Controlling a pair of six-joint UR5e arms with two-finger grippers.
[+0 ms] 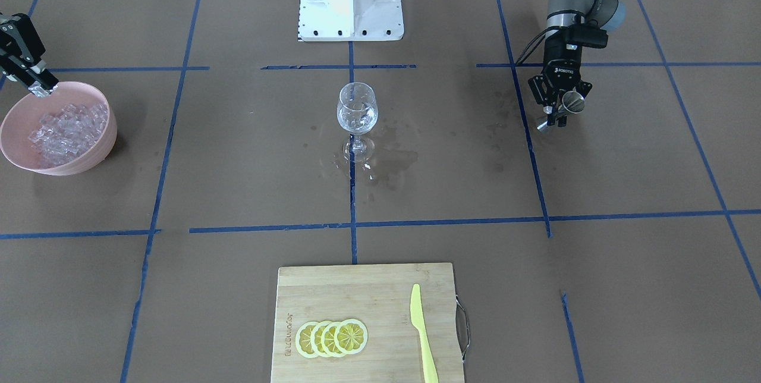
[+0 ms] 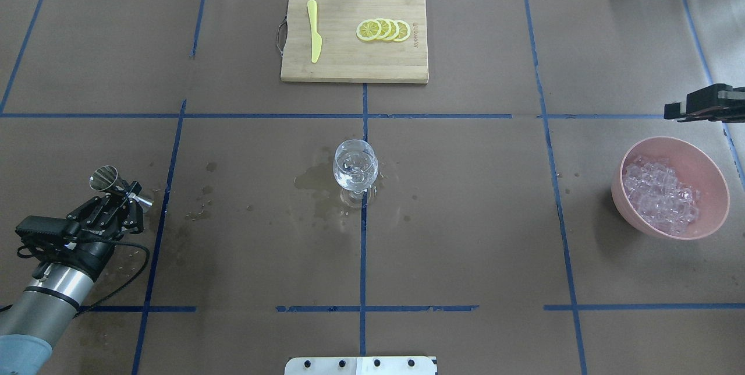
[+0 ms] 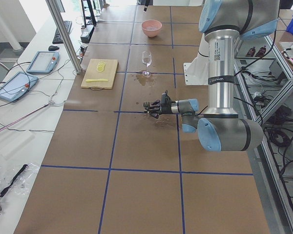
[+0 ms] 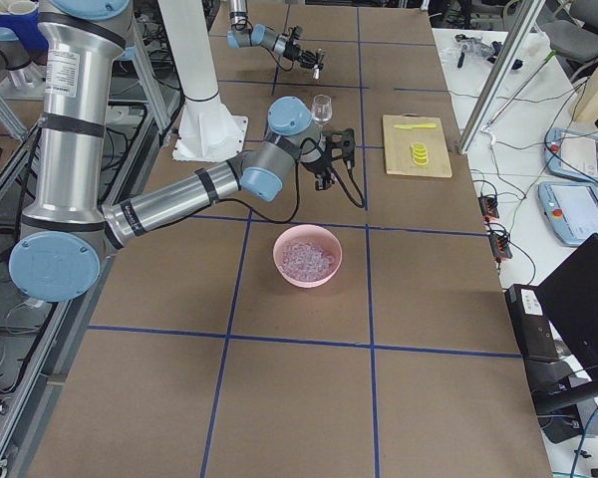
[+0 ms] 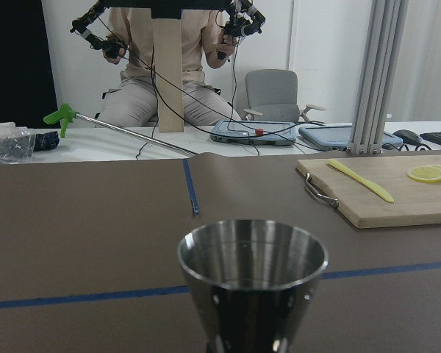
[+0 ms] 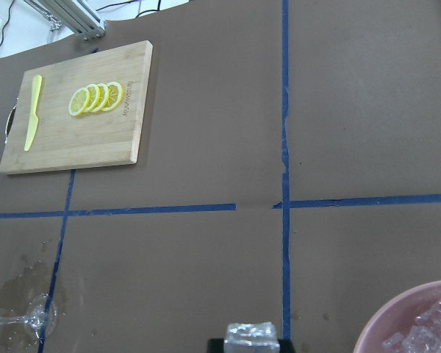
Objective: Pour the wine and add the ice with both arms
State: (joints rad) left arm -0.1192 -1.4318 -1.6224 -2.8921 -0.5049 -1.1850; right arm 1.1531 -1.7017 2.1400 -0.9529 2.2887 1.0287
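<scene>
Judged pour done: found a little clear wine (image 1: 357, 123) low in wine glass (image 2: 355, 166) at table centre, w/ left gripper (image 2: 125, 197) clenched on metal jigger (image 2: 106, 177) well off to its side. Saw right gripper (image 1: 44, 84) pinching one ice cube (image 6: 253, 335) well above rim of pink bowl (image 2: 707, 159), w/ rest of ice (image 2: 660, 197) heaped inside. Made out no cubes in glass, so reckoned ice-adding left to do.

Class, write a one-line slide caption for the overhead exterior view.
Left gripper holds a steel jigger, wine glass stands centre among spills, right gripper poised by the pink bowl of ice.
</scene>
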